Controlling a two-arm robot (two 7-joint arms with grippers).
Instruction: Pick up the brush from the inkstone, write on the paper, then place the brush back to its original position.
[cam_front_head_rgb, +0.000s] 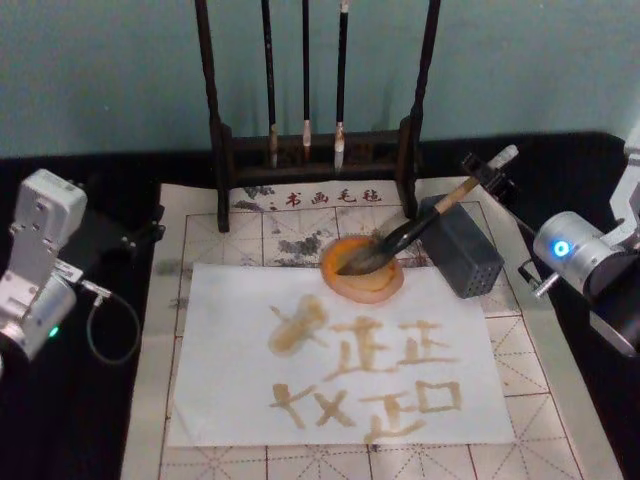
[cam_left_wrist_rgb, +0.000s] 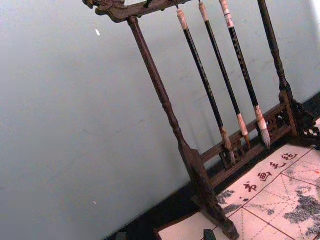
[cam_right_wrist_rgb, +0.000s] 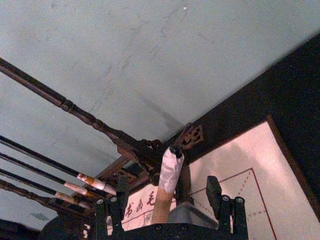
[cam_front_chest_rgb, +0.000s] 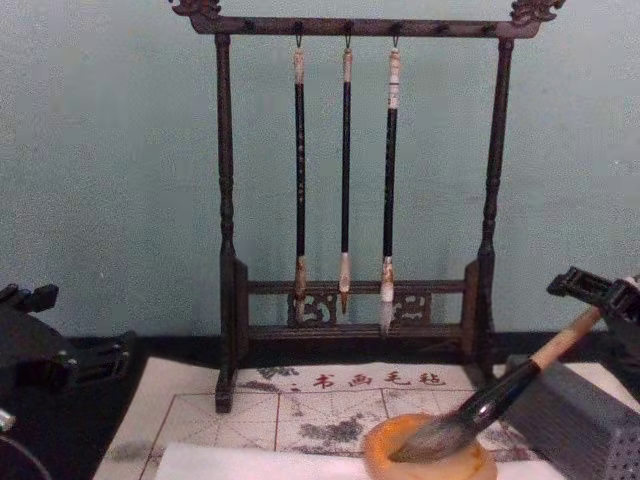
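The brush lies slanted, its grey-brown tuft in the round orange inkstone and its wooden handle propped across a grey block. My right gripper is at the handle's upper end. In the right wrist view my right gripper is open, its fingers standing apart on either side of the white-capped brush without pressing it. The white paper lies in front of the inkstone and carries several amber-brown brush strokes. The chest view shows the brush with its tuft in the inkstone. My left arm is parked at the left.
A dark wooden rack with three slim hanging brushes stands behind the inkstone. The grey perforated block sits right of the inkstone. A cream felt mat with red grid lines lies under the paper on a black table.
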